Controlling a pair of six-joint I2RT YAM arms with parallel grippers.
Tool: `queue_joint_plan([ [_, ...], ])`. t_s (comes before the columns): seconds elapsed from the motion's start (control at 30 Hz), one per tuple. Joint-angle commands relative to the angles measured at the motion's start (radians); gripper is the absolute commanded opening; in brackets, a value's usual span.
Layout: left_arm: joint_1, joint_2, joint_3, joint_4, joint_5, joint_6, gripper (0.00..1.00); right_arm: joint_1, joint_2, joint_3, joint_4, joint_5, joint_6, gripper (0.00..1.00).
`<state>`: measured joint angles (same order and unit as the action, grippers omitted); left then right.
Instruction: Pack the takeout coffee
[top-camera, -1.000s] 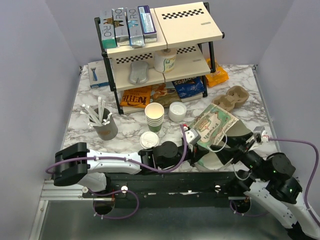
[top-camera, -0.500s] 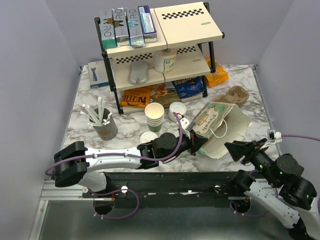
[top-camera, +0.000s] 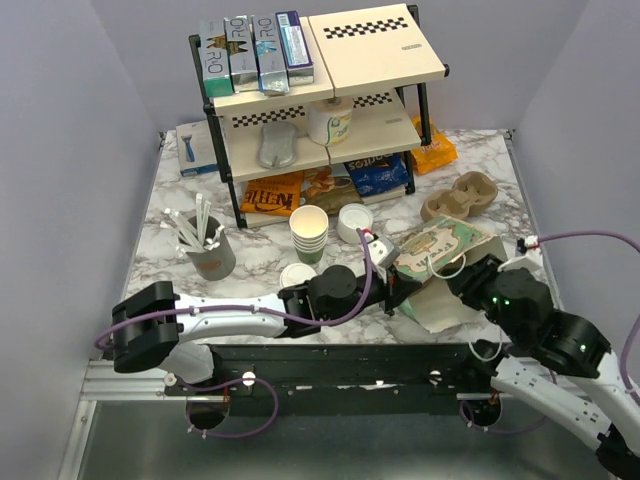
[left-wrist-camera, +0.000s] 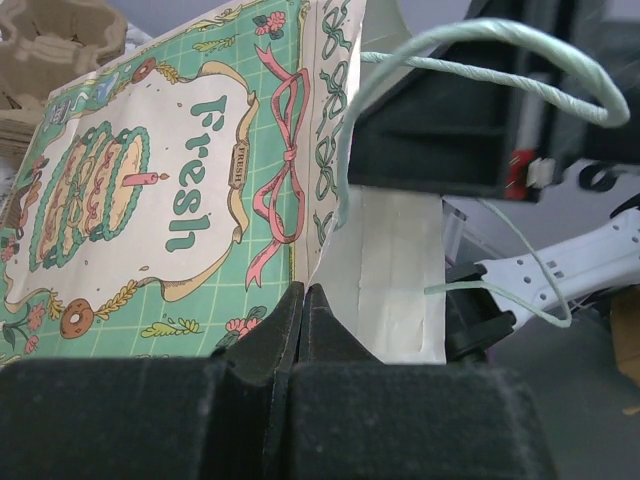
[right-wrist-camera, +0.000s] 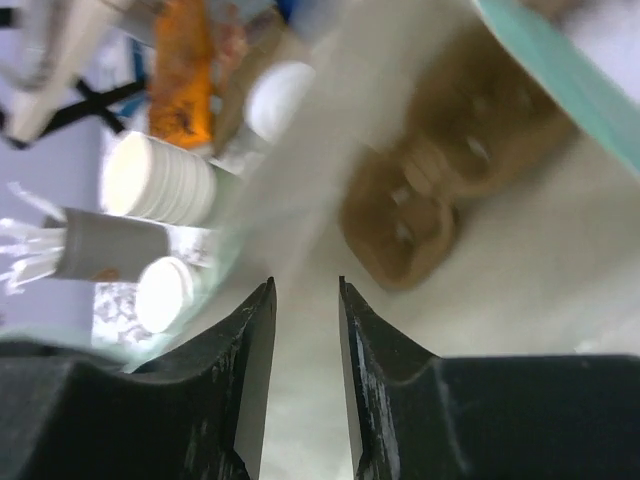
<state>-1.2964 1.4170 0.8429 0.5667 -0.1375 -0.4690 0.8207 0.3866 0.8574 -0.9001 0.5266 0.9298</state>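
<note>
Left hand (left-wrist-camera: 303, 292) pinches the paper bag (left-wrist-camera: 150, 200); right hand (right-wrist-camera: 305, 290) stands narrowly apart, grip unclear. A slip could collapse the bag's mouth.

Matt printed paper on the bag (left-wrist-camera: 150, 200), rough brown pulp on the cup carrier (top-camera: 462, 195), smooth marbled counter (top-camera: 255, 255) underneath.

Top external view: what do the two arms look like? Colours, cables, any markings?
Both arms match: white tubular links between chunky black joint housings. The left arm has a purple cable looping along it; the right arm has one too, plus small green lights on its black joints. The left fingers and right fingers are matte black. No readable markings.
</note>
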Motion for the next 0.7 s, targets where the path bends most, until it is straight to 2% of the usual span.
queue_joint_plan([
  [0.0,-0.007,0.017,0.013,0.004,-0.036,0.036,0.00,0.001,-0.038,-0.140,-0.171,0.046,0.342,0.38],
  [0.17,-0.009,0.066,0.004,0.096,0.001,0.023,0.00,0.001,-0.225,-0.294,-0.097,0.072,0.392,0.38],
  [0.23,-0.007,0.091,0.001,0.136,0.039,0.021,0.00,0.001,-0.249,-0.378,0.002,0.078,0.386,0.38],
  [0.33,-0.006,0.125,0.018,0.171,0.091,0.052,0.00,0.001,-0.227,-0.449,0.105,0.070,0.435,0.38],
  [0.4,0.000,0.140,0.028,0.190,0.093,0.063,0.00,0.001,-0.183,-0.483,0.137,0.119,0.486,0.37],
  [0.53,0.014,0.143,0.031,0.209,0.137,0.018,0.00,0.003,-0.126,-0.505,0.205,0.274,0.563,0.33],
  [0.57,0.019,0.145,0.033,0.210,0.169,0.009,0.00,0.003,-0.121,-0.512,0.226,0.288,0.572,0.33],
  [0.67,0.020,0.143,0.044,0.196,0.150,-0.037,0.00,0.001,-0.100,-0.558,0.361,0.302,0.547,0.30],
])
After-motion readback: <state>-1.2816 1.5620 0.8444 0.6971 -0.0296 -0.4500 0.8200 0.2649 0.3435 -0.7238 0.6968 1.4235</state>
